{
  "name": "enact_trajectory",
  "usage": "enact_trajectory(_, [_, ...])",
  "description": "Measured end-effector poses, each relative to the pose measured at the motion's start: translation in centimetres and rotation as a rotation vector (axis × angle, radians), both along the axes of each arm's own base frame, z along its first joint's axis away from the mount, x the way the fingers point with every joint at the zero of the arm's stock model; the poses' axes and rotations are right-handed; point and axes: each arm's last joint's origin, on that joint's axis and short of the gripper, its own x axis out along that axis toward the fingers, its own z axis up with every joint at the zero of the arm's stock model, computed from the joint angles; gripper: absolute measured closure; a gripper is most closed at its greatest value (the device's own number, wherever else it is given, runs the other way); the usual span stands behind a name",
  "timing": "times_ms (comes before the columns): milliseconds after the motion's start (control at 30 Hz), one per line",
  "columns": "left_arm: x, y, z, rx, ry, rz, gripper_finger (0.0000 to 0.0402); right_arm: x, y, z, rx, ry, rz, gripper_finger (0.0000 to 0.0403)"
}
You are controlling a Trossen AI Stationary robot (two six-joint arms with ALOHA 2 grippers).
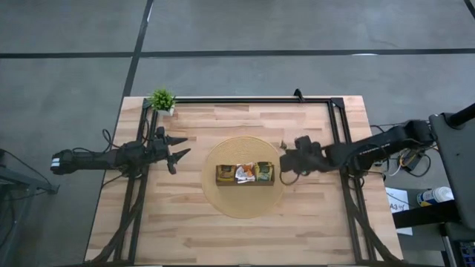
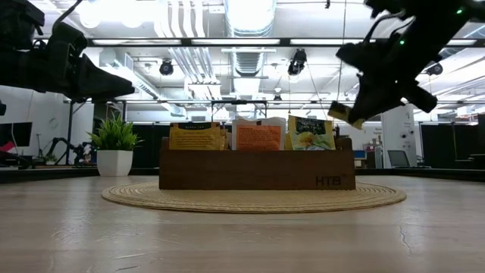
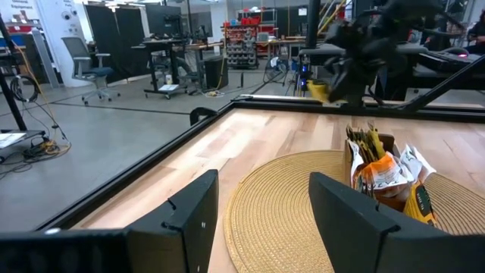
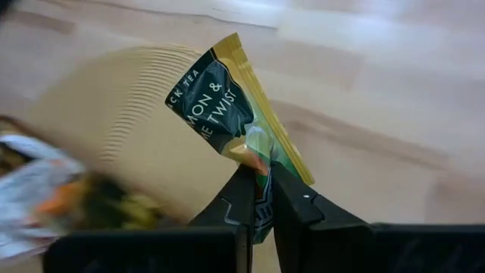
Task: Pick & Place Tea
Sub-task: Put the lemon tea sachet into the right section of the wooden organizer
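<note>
So the right gripper (image 4: 259, 199) was clamped tight on one dark green and yellow paper tea sachet (image 4: 227, 114), pinching it by a lower corner so the flat packet stuck out past the dark fingers, held up in the air. From above, that gripper sat just off the right end of the long brown wooden tray (image 1: 246, 180), over the edge of the round woven straw placemat (image 1: 223, 202) the tray stood on. In the low view the sachet hung above the tray's right end, not touching it. The other tea sachets (image 2: 259, 136), a yellow-orange one, a white-and-orange one and a green-yellow one, were standing upright in the tray. The left gripper (image 1: 182, 150) was waiting well off to the left of the mat with its fingers apart and nothing between them. A small green potted plant in a white pot (image 1: 162, 100) sat at the far left corner of the light wooden table (image 1: 223, 237).
</note>
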Motion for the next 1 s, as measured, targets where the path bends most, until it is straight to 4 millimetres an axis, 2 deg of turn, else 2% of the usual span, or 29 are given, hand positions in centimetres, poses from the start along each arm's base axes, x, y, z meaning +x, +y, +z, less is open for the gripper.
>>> enact_trajectory(233, [0.0,0.0,0.0,0.000,0.001,0.000,0.0199,1.8,4.3,-0.3,-0.013,-0.157,-0.012,0.0384])
enact_trajectory(567, [0.0,0.0,0.0,0.000,0.003,0.000,0.0199,6.1,10.2,0.2,-0.120,-0.258,-0.103,0.0384])
enact_trajectory(700, [0.0,0.0,0.0,0.000,0.003,0.000,0.0199,8.2,12.2,0.1,-0.156,-0.239,-0.191,0.0384])
enact_trajectory(867, [0.0,0.0,0.0,0.000,0.003,0.001,0.0199,10.8,13.7,-1.2,-0.186,-0.132,-0.338,0.0384])
enact_trajectory(1000, [0.0,0.0,0.0,0.000,0.003,0.001,0.0199,12.3,14.8,-1.3,-0.208,-0.039,-0.440,0.0384])
